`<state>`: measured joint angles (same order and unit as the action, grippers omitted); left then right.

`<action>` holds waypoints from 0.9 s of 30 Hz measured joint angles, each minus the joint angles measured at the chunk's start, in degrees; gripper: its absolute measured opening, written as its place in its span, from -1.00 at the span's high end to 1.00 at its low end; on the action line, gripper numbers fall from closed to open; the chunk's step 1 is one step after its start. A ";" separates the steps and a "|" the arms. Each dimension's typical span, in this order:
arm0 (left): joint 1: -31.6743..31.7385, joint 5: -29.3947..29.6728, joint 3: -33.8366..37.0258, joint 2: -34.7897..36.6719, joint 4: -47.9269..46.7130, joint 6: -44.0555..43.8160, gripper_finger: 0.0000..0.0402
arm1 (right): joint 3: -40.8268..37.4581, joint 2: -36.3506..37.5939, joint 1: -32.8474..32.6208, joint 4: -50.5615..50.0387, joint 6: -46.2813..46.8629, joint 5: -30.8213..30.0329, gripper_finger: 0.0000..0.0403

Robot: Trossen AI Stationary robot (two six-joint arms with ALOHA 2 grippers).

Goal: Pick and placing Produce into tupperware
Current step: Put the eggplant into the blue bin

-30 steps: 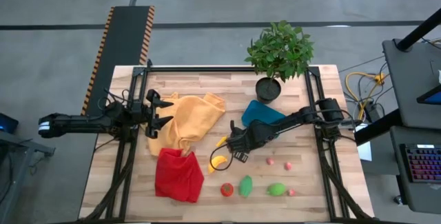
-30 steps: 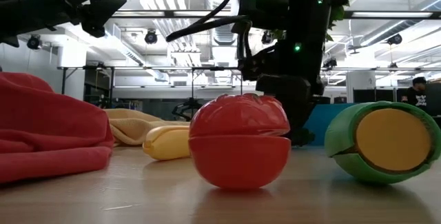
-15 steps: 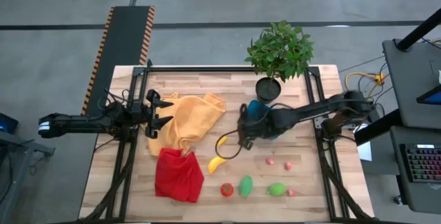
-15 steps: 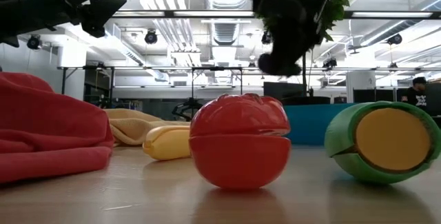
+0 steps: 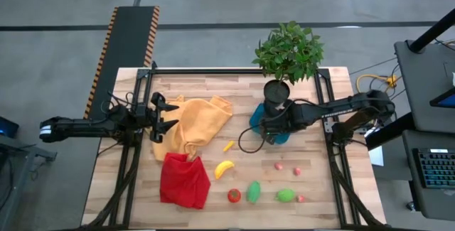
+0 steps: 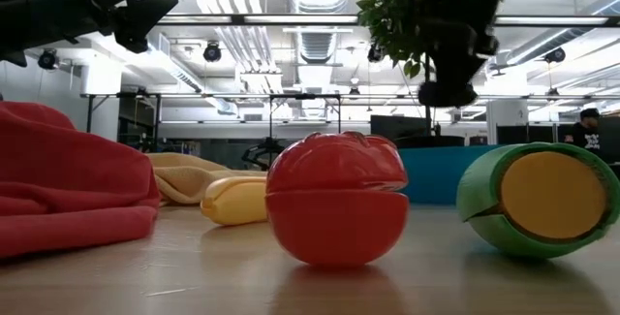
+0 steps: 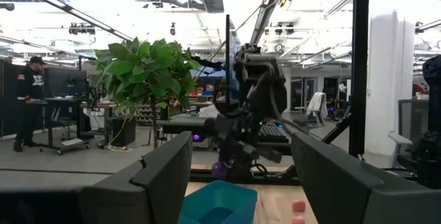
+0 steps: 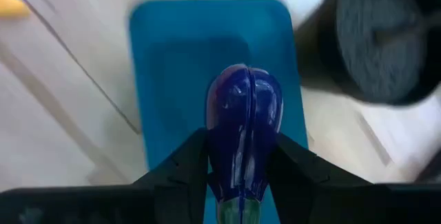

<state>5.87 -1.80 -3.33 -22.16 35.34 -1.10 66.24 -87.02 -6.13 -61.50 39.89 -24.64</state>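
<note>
Purple eggplant (image 8: pixel 244 131) clamped lengthwise in right pincer (image 8: pixel 240 182), above tupperware (image 8: pixel 172 52).

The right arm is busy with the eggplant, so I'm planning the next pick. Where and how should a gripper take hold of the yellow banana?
Judging from the high view, grip the banana across its thick middle, coming straight down from above. It lies flat on the table with bare wood all round, its curve running slantwise, so turn the fingers crosswise to it. The tapered ends would likely slip.
</note>
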 joint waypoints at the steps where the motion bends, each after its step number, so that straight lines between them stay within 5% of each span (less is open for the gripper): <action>1: 0.00 0.00 0.00 -0.06 -0.07 0.01 -0.17 | -1.35 0.12 0.00 -0.06 0.16 0.00 0.44; 11: 0.00 0.00 0.00 -0.06 -0.32 0.01 -0.17 | -12.32 0.37 0.20 5.83 0.91 0.11 0.43; 27: 0.00 0.00 0.00 -0.06 -0.29 0.02 -0.17 | -19.27 0.37 3.17 13.88 -1.42 -1.09 0.42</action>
<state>5.87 -1.80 -3.33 -22.22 35.05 -1.08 46.97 -86.65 -2.96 -47.62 38.48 -25.74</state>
